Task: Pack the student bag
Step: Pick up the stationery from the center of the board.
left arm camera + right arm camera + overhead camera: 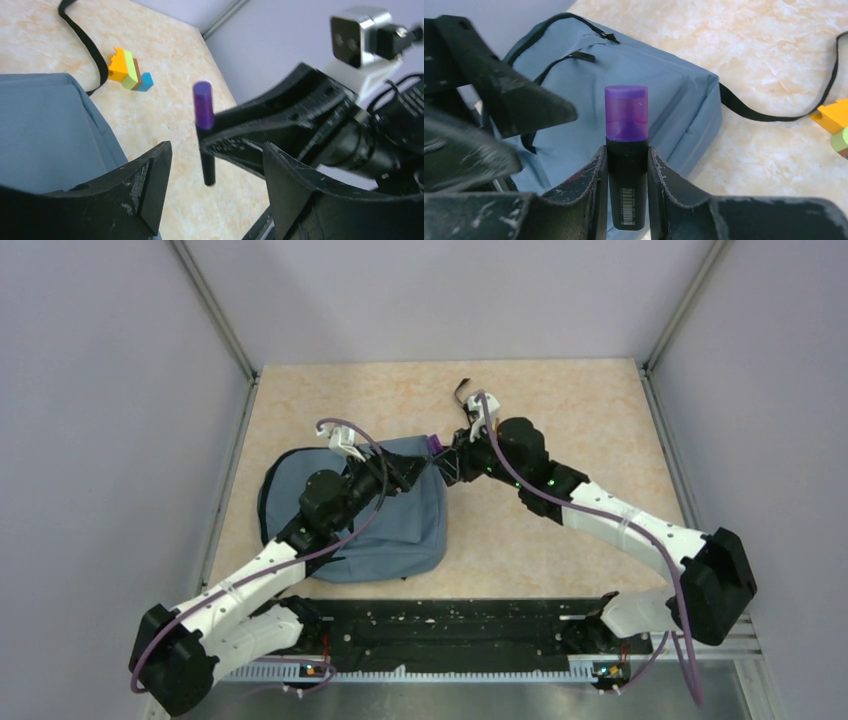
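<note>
The student bag (400, 535) lies flat on the left half of the tabletop; I cannot tell whether its zipper is open. Over its right side the left gripper (217, 147) hangs with fingers spread wide and nothing in them. Just right of that, by the bag's far right corner, the right gripper (626, 150) pinches the black body of a purple-capped marker (626, 112), whose lower end shows between the left fingers, apart from both. So the marker is lifted but not packed. Beyond the bag's loose black strap (85, 40), some coloured blocks (129, 70) sit on the tabletop outside the bag. Most of the packing looks to be ahead.
</note>
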